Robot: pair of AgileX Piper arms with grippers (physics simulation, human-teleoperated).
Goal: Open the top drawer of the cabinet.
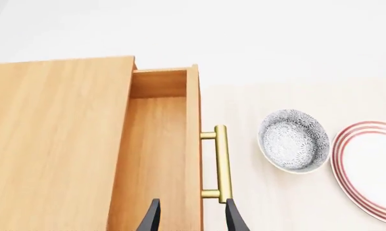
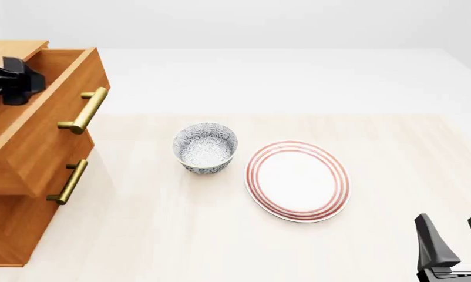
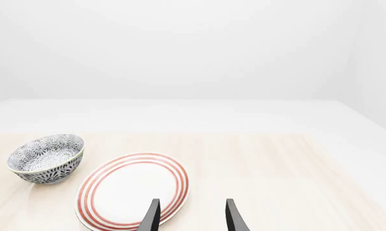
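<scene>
right tool spread above pale wooden table.

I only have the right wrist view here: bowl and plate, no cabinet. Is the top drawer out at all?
Observer: Yes. In the front view the top drawer stands well out from the cabinet.
Operator: Where is the left gripper?
Observer: The left gripper is open. Its fingers are above the drawer's front panel near one end of the brass handle, and they are not closed on it.
Operator: Anything inside the drawer?
Observer: The left wrist view shows only bare wood in the part of the inside it can see.
</scene>
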